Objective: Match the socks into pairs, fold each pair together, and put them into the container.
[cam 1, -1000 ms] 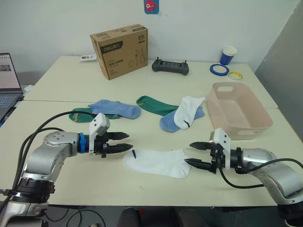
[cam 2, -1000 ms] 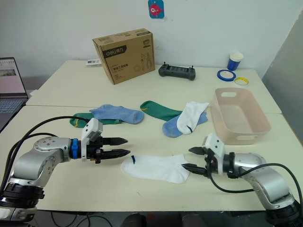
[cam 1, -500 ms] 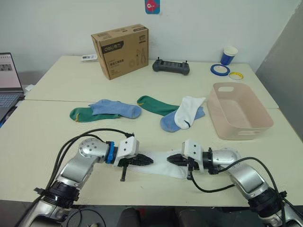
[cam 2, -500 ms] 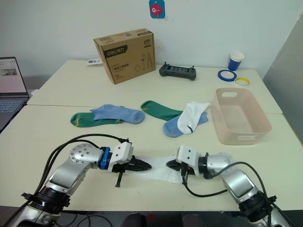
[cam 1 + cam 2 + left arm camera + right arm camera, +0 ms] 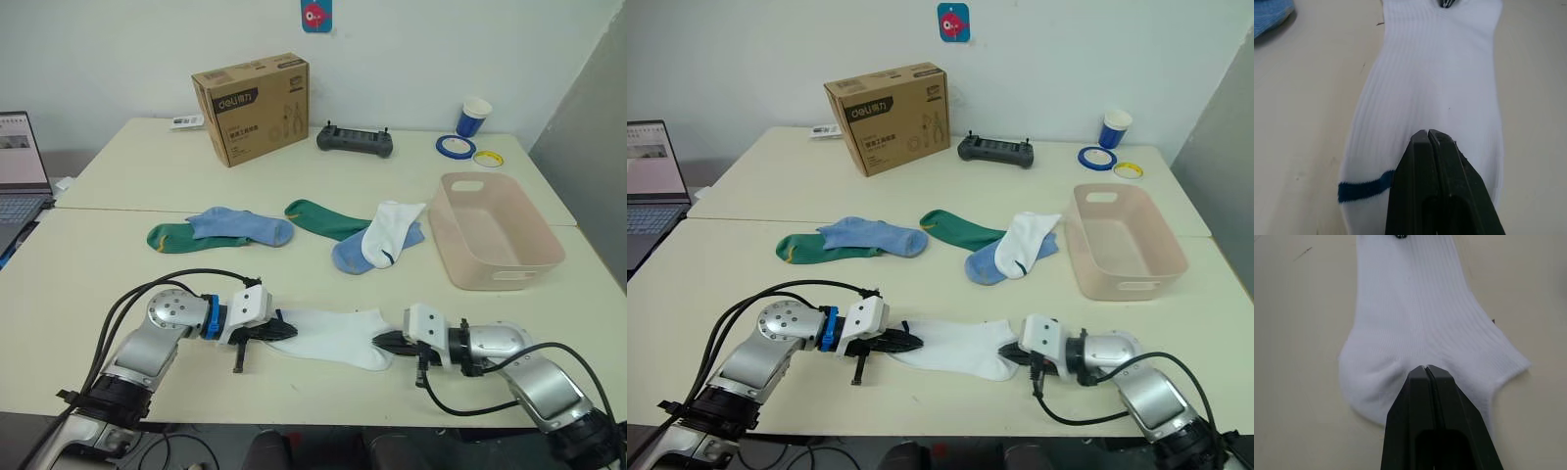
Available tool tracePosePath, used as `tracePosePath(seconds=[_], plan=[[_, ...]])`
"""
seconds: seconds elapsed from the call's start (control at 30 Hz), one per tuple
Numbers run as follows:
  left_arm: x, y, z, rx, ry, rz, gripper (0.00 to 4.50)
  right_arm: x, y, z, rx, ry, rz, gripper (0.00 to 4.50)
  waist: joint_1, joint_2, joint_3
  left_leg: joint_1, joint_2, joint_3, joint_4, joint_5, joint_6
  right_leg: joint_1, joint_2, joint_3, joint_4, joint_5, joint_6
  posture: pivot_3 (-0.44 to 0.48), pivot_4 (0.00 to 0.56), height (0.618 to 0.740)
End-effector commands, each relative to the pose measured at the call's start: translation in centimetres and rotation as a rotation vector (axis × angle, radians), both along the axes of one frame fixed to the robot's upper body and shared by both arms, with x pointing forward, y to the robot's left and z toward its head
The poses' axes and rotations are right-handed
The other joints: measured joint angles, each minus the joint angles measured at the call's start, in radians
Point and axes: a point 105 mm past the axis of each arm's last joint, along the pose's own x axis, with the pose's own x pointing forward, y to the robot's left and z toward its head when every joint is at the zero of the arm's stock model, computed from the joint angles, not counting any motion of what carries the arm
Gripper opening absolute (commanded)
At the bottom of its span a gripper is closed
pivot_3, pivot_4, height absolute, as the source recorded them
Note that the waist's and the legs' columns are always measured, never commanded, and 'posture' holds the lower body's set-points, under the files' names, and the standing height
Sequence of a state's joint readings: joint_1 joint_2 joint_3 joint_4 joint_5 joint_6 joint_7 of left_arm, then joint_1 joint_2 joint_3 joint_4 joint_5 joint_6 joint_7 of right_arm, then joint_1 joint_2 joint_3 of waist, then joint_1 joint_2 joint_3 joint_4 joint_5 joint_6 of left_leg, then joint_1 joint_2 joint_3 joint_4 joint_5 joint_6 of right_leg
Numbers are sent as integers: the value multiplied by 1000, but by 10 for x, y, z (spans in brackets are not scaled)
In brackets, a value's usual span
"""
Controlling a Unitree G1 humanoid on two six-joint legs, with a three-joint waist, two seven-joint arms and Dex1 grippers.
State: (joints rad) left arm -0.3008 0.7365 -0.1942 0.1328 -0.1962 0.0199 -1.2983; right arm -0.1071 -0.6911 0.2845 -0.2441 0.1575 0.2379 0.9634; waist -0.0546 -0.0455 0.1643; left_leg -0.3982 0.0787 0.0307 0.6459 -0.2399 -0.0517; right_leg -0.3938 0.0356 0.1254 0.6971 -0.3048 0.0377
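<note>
A white sock (image 5: pixel 333 336) lies flat near the table's front edge. My left gripper (image 5: pixel 282 331) is shut on its toe end, by a dark blue stripe (image 5: pixel 1364 189). My right gripper (image 5: pixel 382 340) is shut on the opposite end, where the fabric puckers at the fingertips (image 5: pixel 1426 369). Further back lie a dark green sock (image 5: pixel 168 235) under a light blue sock (image 5: pixel 240 226), another green sock (image 5: pixel 318 217), and a second white sock (image 5: pixel 392 230) on top of a blue one (image 5: pixel 348 257). The pale pink container (image 5: pixel 509 276) stands at the right.
A brown cardboard box (image 5: pixel 252 106), a black controller (image 5: pixel 355 140), a blue cup (image 5: pixel 473 115) and two tape rolls (image 5: pixel 454 145) sit at the back. A laptop (image 5: pixel 20 166) is at the far left. Black cables trail from both arms.
A second ago both grippers stood open beside the white sock's ends. They came down onto the sock, shut, and have since drawn slightly apart along it.
</note>
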Motion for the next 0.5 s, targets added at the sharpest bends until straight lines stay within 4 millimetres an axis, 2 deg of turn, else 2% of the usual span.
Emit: tracePosePath(seconds=[0.03, 0.13, 0.23, 0.37, 0.5], plan=[[1, 8, 8, -30, 3, 31, 0, -1, -3, 14, 37, -18, 1, 35, -1, 0, 0, 0, 0, 0, 0, 0, 0, 0, 0, 0, 0, 0, 0, 0, 150, 740], [-2, 7, 14, -68, 10, 15, 0, -3, 3, 28, 93, -26, 23, 35, -1, 1, 1, 0, 0, 0, 0, 0, 0, 0, 0, 0, 0, 0, 0, 0, 150, 740], [-10, 0, 24, -112, 12, -34, 0, -7, 20, 41, 167, -19, 68, 35, -3, 1, 1, 0, 1, 0, 0, 0, 0, 0, 0, 0, 0, 0, 0, 0, 150, 740], [-19, -3, 19, -71, 23, -89, 0, -8, 30, 25, 116, -5, 92, 35, -2, 1, 1, -1, 1, -1, 0, 0, 0, 0, 0, -1, 0, -1, -1, 0, 150, 740], [-23, 2, 8, -9, 33, -85, 0, -9, 30, 12, 71, 10, 97, 35, -2, 2, 2, -2, 1, -1, -1, 0, 0, -1, 0, -2, 0, -1, -2, 0, 150, 740]])
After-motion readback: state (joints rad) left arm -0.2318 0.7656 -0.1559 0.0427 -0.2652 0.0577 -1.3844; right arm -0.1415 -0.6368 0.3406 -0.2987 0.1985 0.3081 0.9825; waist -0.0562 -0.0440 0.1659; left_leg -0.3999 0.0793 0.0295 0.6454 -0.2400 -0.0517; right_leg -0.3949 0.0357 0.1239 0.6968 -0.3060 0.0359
